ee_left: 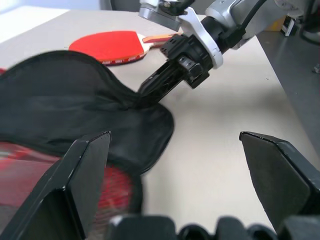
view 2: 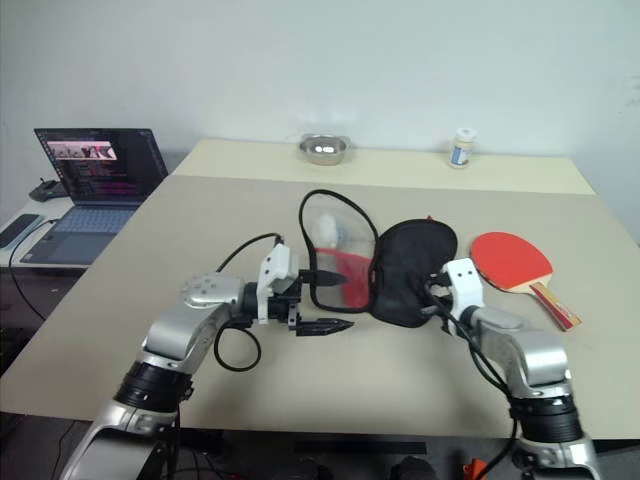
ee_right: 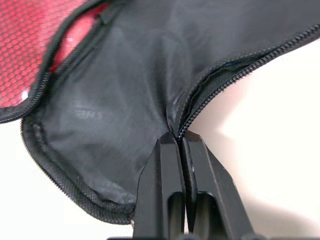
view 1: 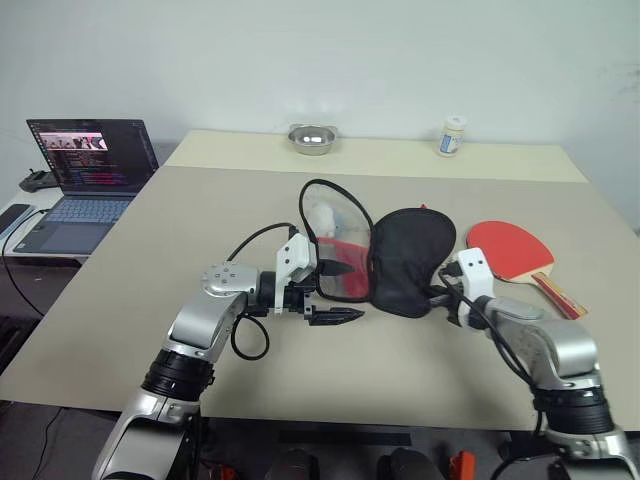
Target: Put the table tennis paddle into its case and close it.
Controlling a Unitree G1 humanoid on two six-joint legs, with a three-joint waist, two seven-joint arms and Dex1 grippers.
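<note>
The case lies unzipped at frame centre on the bench, its black half flat and its red mesh half propped upright. The red-faced table tennis paddle lies flat just right of it, handle toward lower right.

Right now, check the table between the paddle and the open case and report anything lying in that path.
Nothing visible lies between them. The table tennis paddle rests on bare table beside the case; the right gripper, jaws shut on the case's zipper edge, sits at its near corner.
</note>
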